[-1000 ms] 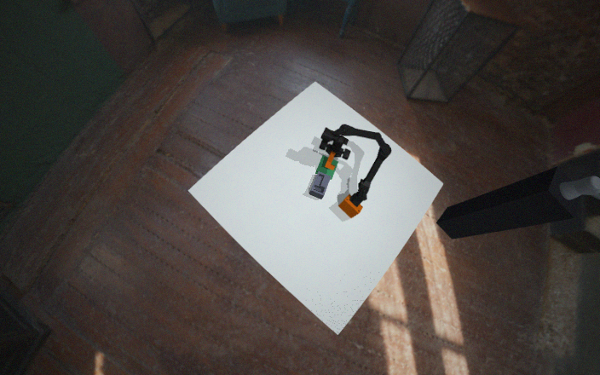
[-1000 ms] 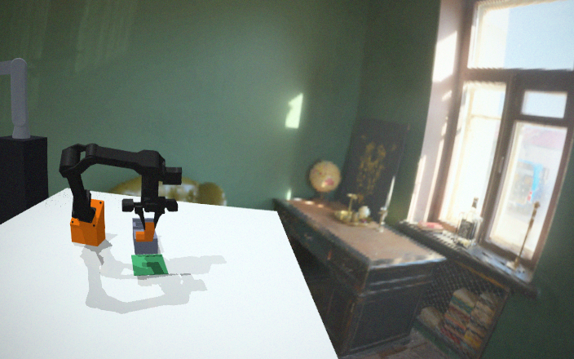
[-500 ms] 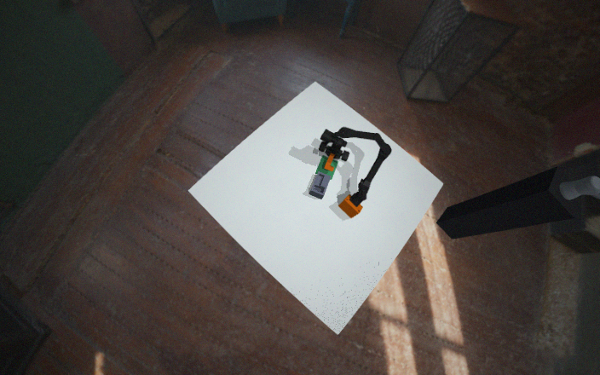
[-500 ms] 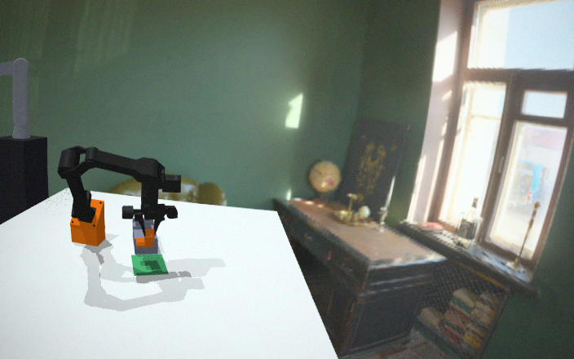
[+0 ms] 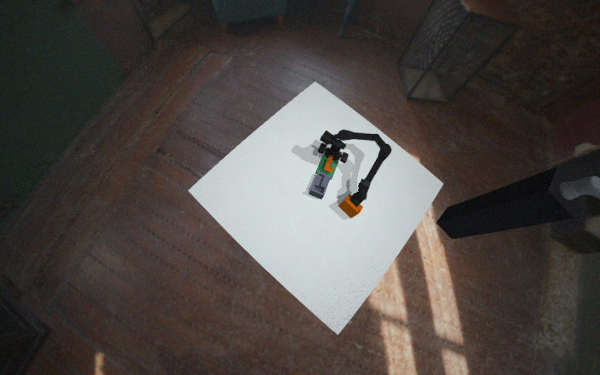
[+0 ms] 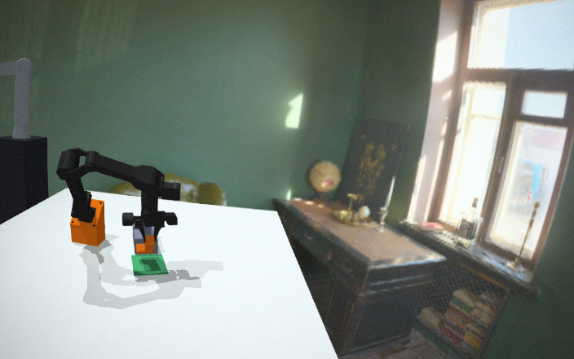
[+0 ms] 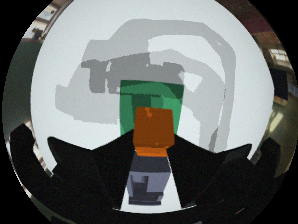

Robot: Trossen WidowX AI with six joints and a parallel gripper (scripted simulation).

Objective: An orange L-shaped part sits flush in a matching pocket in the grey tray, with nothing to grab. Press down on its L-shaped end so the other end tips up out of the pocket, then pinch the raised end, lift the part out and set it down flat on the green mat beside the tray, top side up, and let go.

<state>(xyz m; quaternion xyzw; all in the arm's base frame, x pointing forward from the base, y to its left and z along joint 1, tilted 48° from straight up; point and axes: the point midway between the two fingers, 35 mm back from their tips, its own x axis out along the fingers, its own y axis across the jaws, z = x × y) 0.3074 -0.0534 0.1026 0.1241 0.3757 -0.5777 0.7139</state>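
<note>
The orange L-shaped part [image 5: 328, 166] [image 6: 149, 244] [image 7: 154, 126] is off the tray, held in the air above the green mat [image 5: 320, 167] [image 6: 137, 262] [image 7: 128, 107]. Its shadow falls on the mat. In the exterior view its L-shaped end hangs below the fingertips; its exact tilt is hard to tell. My gripper [image 5: 331, 156] [image 6: 149, 235] [image 7: 150, 135] is shut on the part's other end and points down. The grey tray [image 5: 326, 181] [image 6: 137, 237] [image 7: 159, 179] stands beside the mat, and its dark pocket is empty.
The arm's orange base [image 5: 350, 206] [image 6: 87, 230] stands on the white table [image 5: 283, 212] [image 6: 219, 292], to one side of the tray. The black arm arches from it to the gripper. Arm shadows fall across the table and mat.
</note>
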